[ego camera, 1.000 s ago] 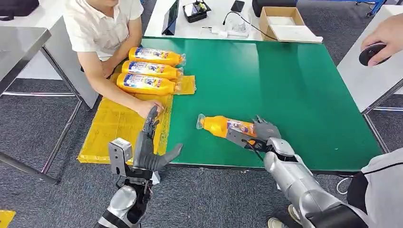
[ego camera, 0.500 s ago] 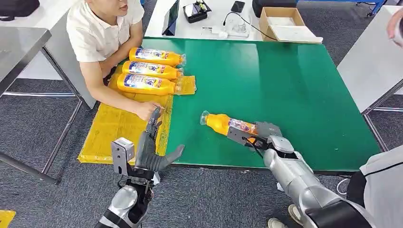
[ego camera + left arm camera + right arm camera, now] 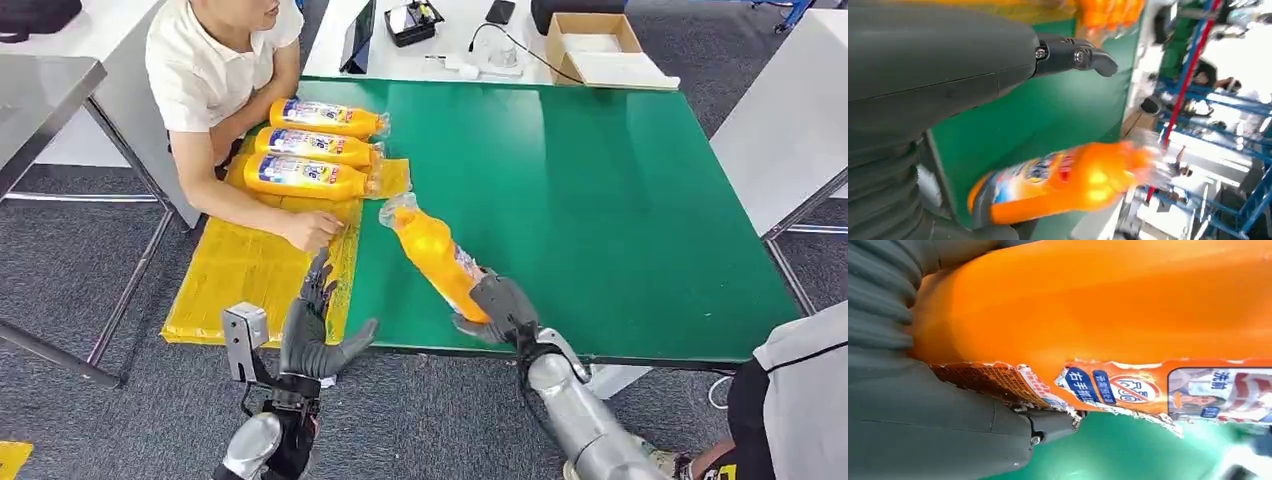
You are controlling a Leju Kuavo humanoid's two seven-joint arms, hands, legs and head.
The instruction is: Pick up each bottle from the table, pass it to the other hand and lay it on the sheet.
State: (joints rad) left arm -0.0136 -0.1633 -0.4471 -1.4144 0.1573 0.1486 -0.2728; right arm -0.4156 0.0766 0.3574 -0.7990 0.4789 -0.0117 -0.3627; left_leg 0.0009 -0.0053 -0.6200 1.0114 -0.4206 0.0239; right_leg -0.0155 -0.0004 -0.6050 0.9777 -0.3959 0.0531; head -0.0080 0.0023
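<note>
— What's on the left?
— The crinkly yellow sheet, three glossy bottles on it; the left hand spread, holding nothing.
— And further right?
— The right hand clamps the smooth orange bottle, now raised off the green table, swung leftward.

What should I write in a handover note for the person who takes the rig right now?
Right hand: grips the bottle by its base, lifted off the table, cap end pointing toward the sheet.
Left hand: open, holds nothing, at the table's near edge beside the sheet.
Done: three bottles lie side by side at the sheet's far end. A person's hand rests on the sheet.
Left: pass the held bottle to the left hand, then lay it on the sheet.
</note>
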